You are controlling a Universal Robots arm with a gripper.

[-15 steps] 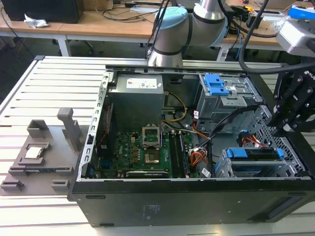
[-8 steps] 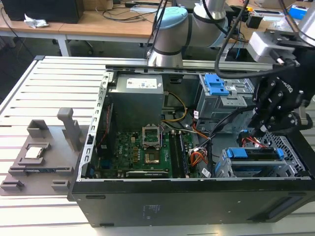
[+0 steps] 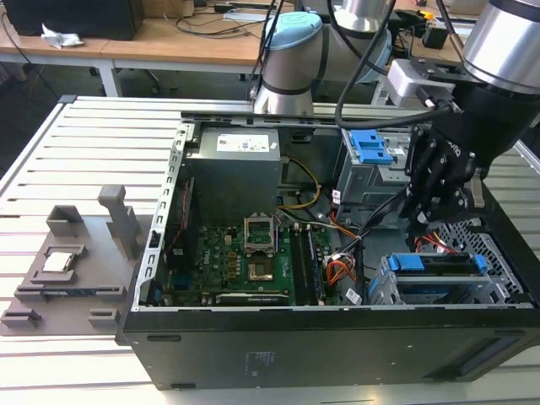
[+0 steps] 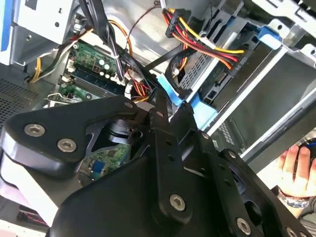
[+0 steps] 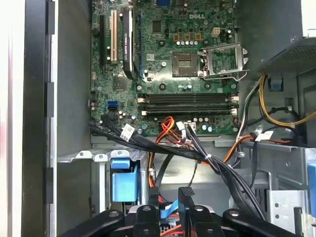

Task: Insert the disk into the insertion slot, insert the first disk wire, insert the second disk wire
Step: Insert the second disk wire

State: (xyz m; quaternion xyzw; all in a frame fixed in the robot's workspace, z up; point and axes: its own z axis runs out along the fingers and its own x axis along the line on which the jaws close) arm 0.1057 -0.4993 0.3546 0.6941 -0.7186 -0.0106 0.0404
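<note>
The disk (image 3: 440, 272), grey in its bright blue frame, lies inside the insertion slot (image 3: 499, 246), the low silver perforated cage at the case's front on the exterior view's right. My black gripper (image 3: 419, 218) hangs just above and behind that cage, among the loose cables. In the first wrist view the gripper (image 5: 173, 217) is part open near a black wire connector (image 5: 186, 193), with a blue wire (image 5: 168, 208) beside it. In the second wrist view the gripper (image 4: 163, 101) points at the disk's blue frame (image 4: 202, 107); a red, yellow and black wire bundle (image 4: 202, 39) hangs over the cage.
A taller grey cage with a blue latch (image 3: 371, 152) stands behind the gripper. The motherboard (image 3: 245, 261) and power supply (image 3: 234, 169) fill the case's middle. A grey fixture tray (image 3: 67, 270) lies outside the case. A person's hand (image 4: 296, 170) rests by the case.
</note>
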